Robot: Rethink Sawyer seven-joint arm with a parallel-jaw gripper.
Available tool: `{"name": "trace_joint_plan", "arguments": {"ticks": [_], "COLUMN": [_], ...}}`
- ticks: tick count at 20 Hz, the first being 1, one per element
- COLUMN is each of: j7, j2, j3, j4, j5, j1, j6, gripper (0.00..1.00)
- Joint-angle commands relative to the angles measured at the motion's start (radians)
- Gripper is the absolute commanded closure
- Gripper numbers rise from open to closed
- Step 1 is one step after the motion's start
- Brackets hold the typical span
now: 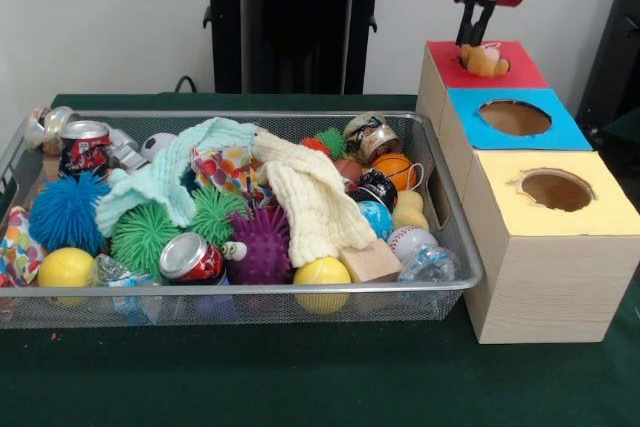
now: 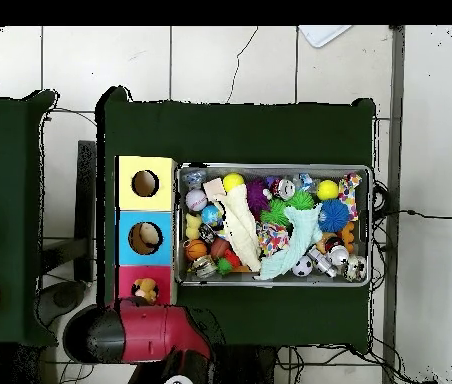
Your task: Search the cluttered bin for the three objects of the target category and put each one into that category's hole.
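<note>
A tan plush toy [image 1: 482, 60] sits in the hole of the red-topped box [image 1: 520, 69], partly sunk into it. My gripper [image 1: 474, 41] hangs straight above the toy, its tips right at the toy's top; whether they touch it is unclear. In the overhead view the toy [image 2: 145, 291] shows in the red box [image 2: 127, 282], and the red arm head [image 2: 155, 333] covers the gripper. The wire bin [image 1: 250, 292] left of the boxes holds spiky balls, sports balls, soda cans and cloths.
A blue-topped box [image 1: 565, 132] and a yellow-topped box [image 1: 610, 209] stand in a row with the red one, each with a round hole. The blue box's hole [image 2: 147, 237] shows something pale inside. A cream cloth [image 1: 315, 202] and a mint cloth [image 1: 165, 182] drape over the bin's contents.
</note>
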Motion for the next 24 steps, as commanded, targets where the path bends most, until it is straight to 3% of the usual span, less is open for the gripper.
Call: {"name": "trace_joint_plan", "arguments": {"ticks": [1, 8, 16, 24], "j7": [0.143, 0.148, 0.153, 0.139], "j2": [0.046, 0.085, 0.082, 0.082], "j3": [0.081, 0.086, 0.091, 0.085], "j4": [0.002, -0.021, 0.02, 0.002], "j5": [0.018, 0.019, 0.01, 0.005], "j1": [-0.02, -0.024, -0.024, -0.033], "j6": [-0.03, -0.054, -0.107, -0.079], "gripper": [1.0, 1.0, 1.0, 1.0]}}
